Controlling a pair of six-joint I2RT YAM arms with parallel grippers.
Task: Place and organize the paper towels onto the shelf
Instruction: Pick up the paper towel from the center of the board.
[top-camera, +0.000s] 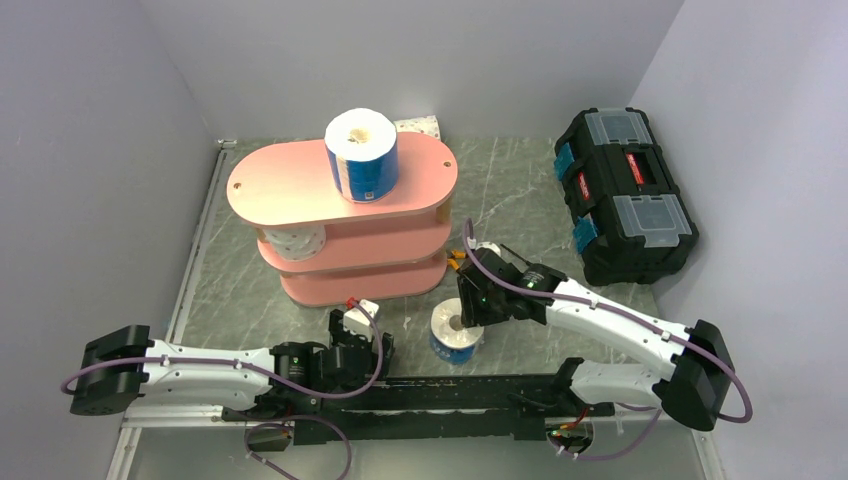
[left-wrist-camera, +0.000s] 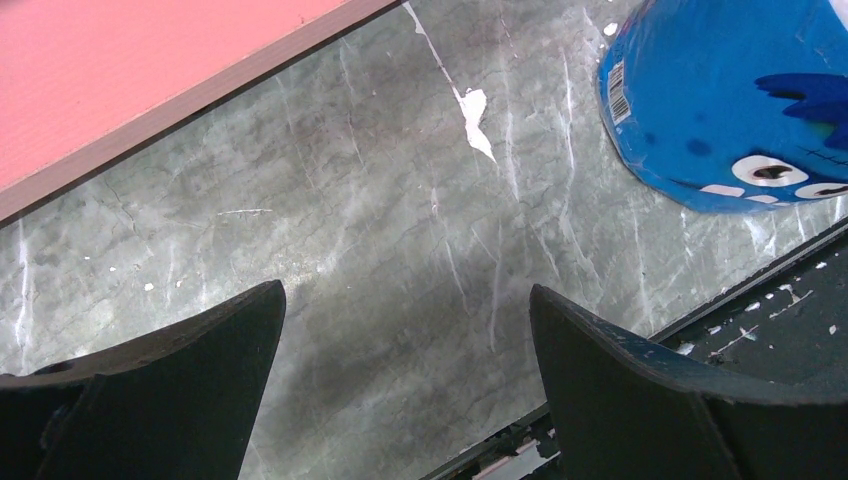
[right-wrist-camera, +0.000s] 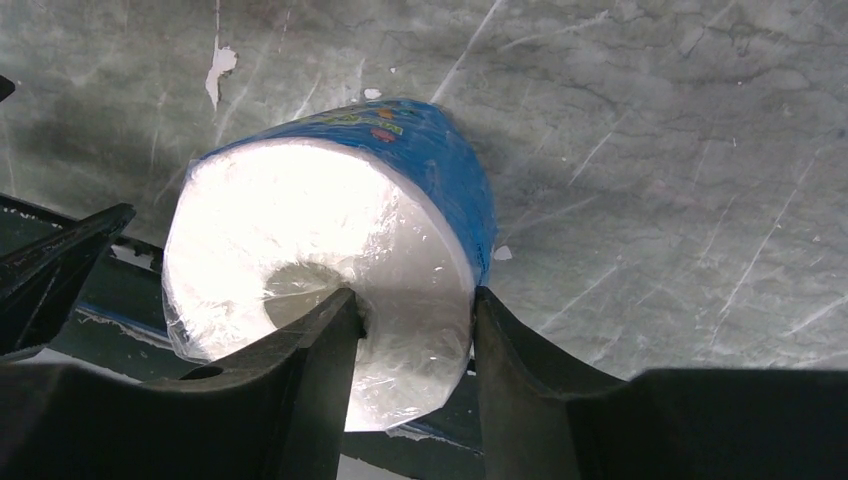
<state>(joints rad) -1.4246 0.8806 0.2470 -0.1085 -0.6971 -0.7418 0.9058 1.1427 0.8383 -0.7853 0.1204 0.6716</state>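
The blue roll (right-wrist-camera: 300, 220) stands on end on the table (right-wrist-camera: 650, 150), just in front of the shelf (top-camera: 290, 180) and near the arm bases. Its white top, with the hole in it, faces up. It is not on the shelf yet.

The right gripper (right-wrist-camera: 410, 300) is down on it. One finger goes into the hole and the other is on the outside. The wall of the roll sits between them, and both fingers touch it. They are not wide and not shut tight. They hold the roll by its wall.

The left gripper (left-wrist-camera: 405, 320) is wide open over the table, with nothing in it.

The roll is likely light, so lifting it should be easy. It looks soft and squashy, so a hard squeeze would dent it. The wrapper is shiny plastic and may be slippery, so the outside finger could slide. The wall beside the hole seems a good place to hold, because the paper is thick there. Held by one side, though, the roll may tip and hang crooked.

A top roll (top-camera: 361, 155), also blue, stands on the top board of the shelf. A speckled roll (top-camera: 293, 240) sits on the middle board at the left. The pink board to the left of the top roll looks like a good spot.
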